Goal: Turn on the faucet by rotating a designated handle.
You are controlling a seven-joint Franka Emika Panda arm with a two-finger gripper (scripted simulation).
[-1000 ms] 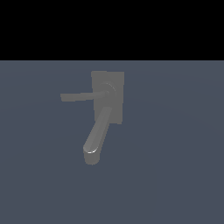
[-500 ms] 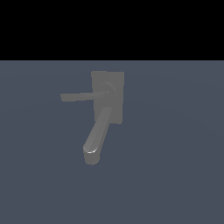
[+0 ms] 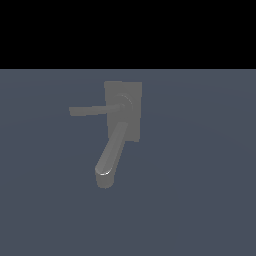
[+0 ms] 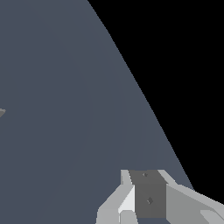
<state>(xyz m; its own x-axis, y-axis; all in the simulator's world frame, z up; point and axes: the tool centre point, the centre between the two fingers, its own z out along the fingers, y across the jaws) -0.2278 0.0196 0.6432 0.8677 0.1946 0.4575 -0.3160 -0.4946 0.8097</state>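
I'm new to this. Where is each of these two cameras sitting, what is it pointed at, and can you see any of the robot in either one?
Exterior view: off the arm, looking down at an angle on the faucet, its handle pointing to the exterior view's left and its spout reaching toward the camera; no part of the robot shows.
Wrist view: mounted on the wrist, facing the grey-blue floor; part of the gripper shows, but whether it is open cannot be told.
Shared: the floor; a grey sliver at the wrist picture's edge may be the faucet.
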